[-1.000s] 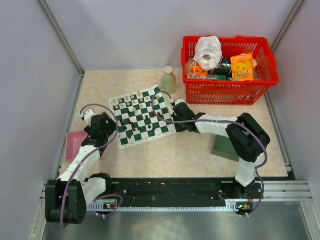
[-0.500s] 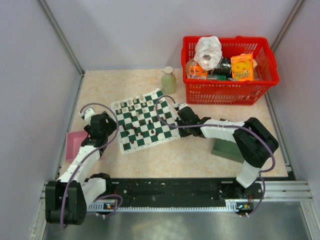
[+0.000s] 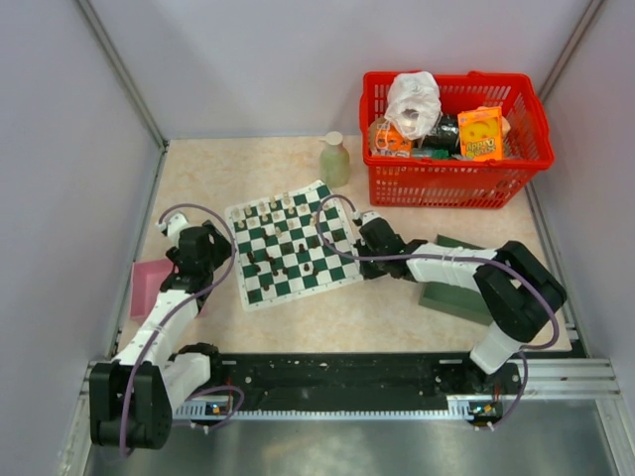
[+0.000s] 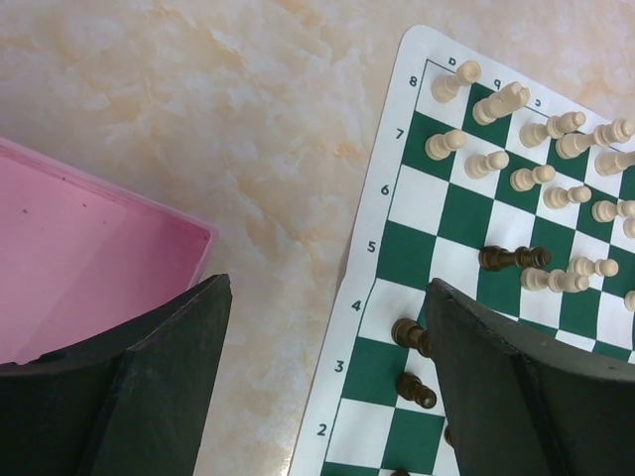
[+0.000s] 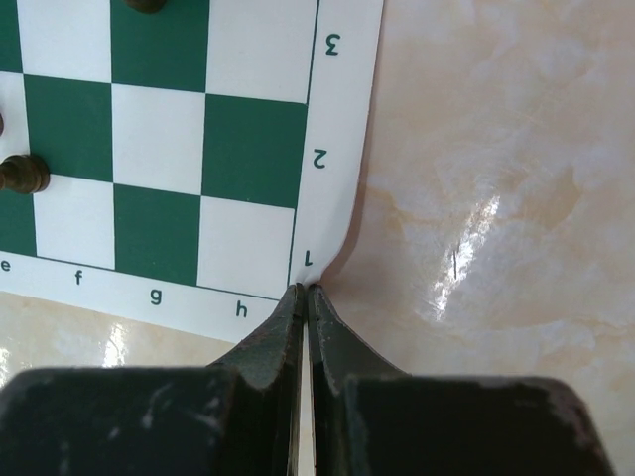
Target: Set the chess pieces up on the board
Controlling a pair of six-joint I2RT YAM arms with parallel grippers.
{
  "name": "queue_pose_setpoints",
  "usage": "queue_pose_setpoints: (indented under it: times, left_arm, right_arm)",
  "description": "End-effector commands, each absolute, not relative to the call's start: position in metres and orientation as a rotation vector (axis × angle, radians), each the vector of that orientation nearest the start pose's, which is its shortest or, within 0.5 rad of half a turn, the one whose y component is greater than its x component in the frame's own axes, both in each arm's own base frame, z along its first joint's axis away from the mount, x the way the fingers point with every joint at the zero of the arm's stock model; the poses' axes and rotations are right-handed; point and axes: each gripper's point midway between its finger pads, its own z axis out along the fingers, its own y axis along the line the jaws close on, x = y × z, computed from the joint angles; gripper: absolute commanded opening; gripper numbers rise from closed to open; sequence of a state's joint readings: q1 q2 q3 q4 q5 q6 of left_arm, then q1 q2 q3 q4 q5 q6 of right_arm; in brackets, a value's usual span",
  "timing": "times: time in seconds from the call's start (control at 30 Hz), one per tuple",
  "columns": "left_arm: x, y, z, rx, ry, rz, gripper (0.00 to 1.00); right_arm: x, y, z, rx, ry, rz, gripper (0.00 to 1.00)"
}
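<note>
Green-checked board (image 3: pixel 298 245) lies left of the right pincer (image 5: pixel 306 290), which grips its right corner; the left pincer (image 4: pixel 325 290) hangs wide over its left edge.

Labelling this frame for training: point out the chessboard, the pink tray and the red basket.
chessboard (image 5: pixel 342 99), right wrist view, white border.
pink tray (image 4: pixel 84 268), left wrist view, bare floor.
red basket (image 3: pixel 446 184), top view, front wall.

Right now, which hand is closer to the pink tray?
Left. The left hand hangs open just beside the pink tray. The right hand is across the board, pinching its corner on the other side.
</note>
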State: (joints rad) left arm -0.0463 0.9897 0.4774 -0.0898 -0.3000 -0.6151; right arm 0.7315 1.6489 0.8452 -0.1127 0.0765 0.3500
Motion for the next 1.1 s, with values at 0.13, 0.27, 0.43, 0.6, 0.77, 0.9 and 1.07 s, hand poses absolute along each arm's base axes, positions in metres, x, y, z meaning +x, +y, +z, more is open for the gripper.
queue_pose_setpoints:
  times: [0.13,0.27,0.43,0.6,0.77,0.9,1.07]
  left_arm:
    - [0.316,0.015,0.126,-0.723,1.937,-0.086,0.84]
    - [0.318,0.013,0.13,-0.709,1.936,-0.095,0.84]
    - [0.32,0.01,0.134,-0.691,1.934,-0.114,0.85]
    - [0.326,0.005,0.141,-0.654,1.941,-0.143,0.85]
    - [0.332,0.003,0.149,-0.629,1.953,-0.136,0.86]
    - [0.337,0.001,0.157,-0.615,1.952,-0.149,0.86]
    - [0.34,-0.002,0.163,-0.603,1.965,-0.161,0.86]
  right_arm:
    - [0.227,0.217,-0.001,-0.454,2.643,0.28,0.0]
    - [0.219,0.209,0.001,-0.429,2.653,0.274,0.0]
    - [0.207,0.2,0.002,-0.381,2.675,0.279,0.0]
    - [0.196,0.187,0.002,-0.339,2.702,0.245,0.0]
    - [0.183,0.181,0.001,-0.332,2.726,0.26,0.0]
    - [0.171,0.185,0.002,-0.35,2.745,0.324,0.0]
    - [0.156,0.189,0.004,-0.367,2.772,0.389,0.0]
